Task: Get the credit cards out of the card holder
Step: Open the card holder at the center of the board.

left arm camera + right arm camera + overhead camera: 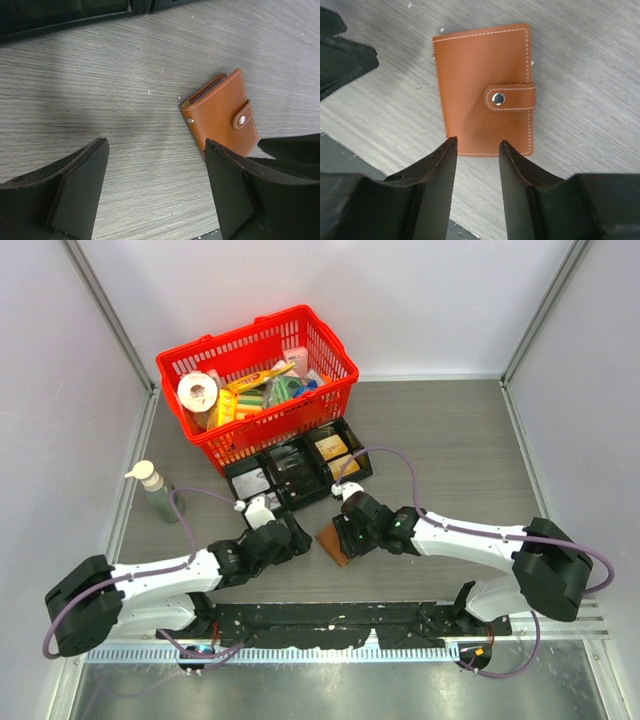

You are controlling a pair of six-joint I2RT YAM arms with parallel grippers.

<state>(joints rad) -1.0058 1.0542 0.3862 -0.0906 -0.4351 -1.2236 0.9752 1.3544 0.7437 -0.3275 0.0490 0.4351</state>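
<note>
The card holder (333, 541) is a small brown leather wallet lying flat on the table, shut with its snap strap fastened. It also shows in the left wrist view (221, 113) and in the right wrist view (482, 90). Any credit cards inside are hidden. My right gripper (477, 144) is partly open and empty, its fingertips just over the holder's near edge. My left gripper (156, 147) is open wide and empty, over bare table to the left of the holder. In the top view the left gripper (298, 536) is to the left of the holder and the right gripper (347, 531) covers part of it.
A black divided tray (295, 468) with small items lies just behind the holder. A red basket (258, 380) full of groceries stands behind that. A green bottle with a pump (156, 492) stands at the left. Walls close in on three sides.
</note>
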